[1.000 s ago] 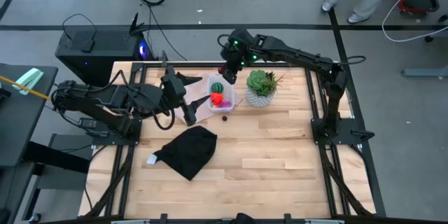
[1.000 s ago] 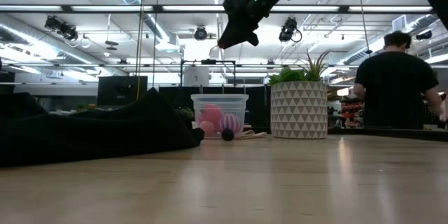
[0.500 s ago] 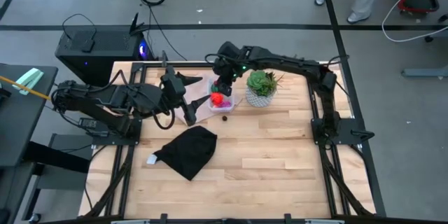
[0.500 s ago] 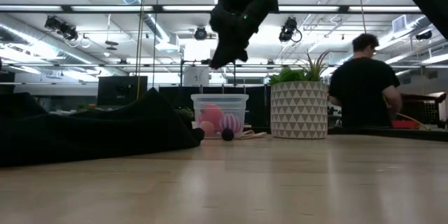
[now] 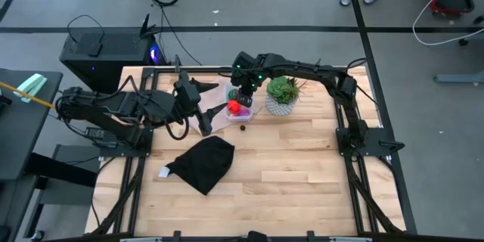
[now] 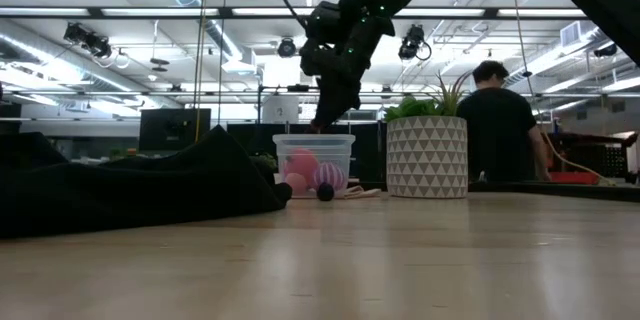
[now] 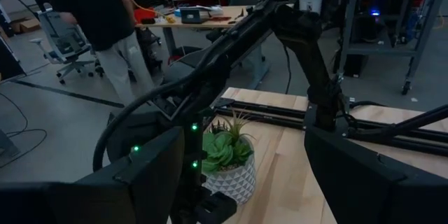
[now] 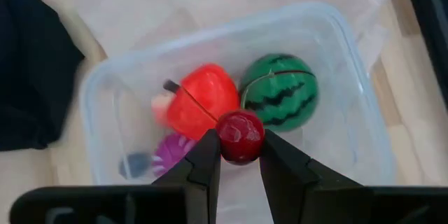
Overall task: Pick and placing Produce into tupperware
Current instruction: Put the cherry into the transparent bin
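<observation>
Right gripper (image 8: 240,155), clenched on a small dark-red round fruit (image 8: 240,136), directly above the open tupperware (image 8: 364,147), watermelon ball (image 8: 278,101) and red piece (image 8: 197,106) inside below; left gripper (image 5: 206,121) spread, idle beside the tub.

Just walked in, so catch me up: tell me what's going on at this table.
The right tool is over the tupperware, shut on a small dark red ball. A green striped ball, a red-orange piece and a purple piece already lie inside. The left tool waits open beside the tub.
</observation>
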Controlling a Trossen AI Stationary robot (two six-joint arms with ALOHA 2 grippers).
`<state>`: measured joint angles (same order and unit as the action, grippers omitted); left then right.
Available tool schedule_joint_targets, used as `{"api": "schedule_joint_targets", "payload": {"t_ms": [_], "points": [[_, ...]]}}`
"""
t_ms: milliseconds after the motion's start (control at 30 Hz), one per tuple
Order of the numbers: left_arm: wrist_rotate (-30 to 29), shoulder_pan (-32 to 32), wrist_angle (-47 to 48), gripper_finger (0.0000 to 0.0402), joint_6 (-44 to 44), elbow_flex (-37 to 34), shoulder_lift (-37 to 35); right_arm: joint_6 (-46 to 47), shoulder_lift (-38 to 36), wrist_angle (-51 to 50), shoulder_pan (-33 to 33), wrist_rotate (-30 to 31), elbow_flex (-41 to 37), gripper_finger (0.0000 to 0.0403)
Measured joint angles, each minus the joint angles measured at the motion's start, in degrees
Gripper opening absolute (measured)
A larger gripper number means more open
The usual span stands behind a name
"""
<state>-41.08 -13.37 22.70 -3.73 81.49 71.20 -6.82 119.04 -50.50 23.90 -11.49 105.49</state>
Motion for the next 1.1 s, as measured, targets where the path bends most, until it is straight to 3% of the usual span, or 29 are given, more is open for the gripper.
{"api": "schedule_joint_targets", "payload": {"t_ms": [500,1100], "points": [[0.0,0.0,0.35,0.0302,0.52,0.0,0.0,-1.33,1.61,-2.66,0.37,3.97,0.0,0.0091],[0.0,0.0,1.66,0.0302,0.44,0.0,0.0,-0.88,2.73,-3.41,-0.44,3.8,0.0,0.0091]]}}
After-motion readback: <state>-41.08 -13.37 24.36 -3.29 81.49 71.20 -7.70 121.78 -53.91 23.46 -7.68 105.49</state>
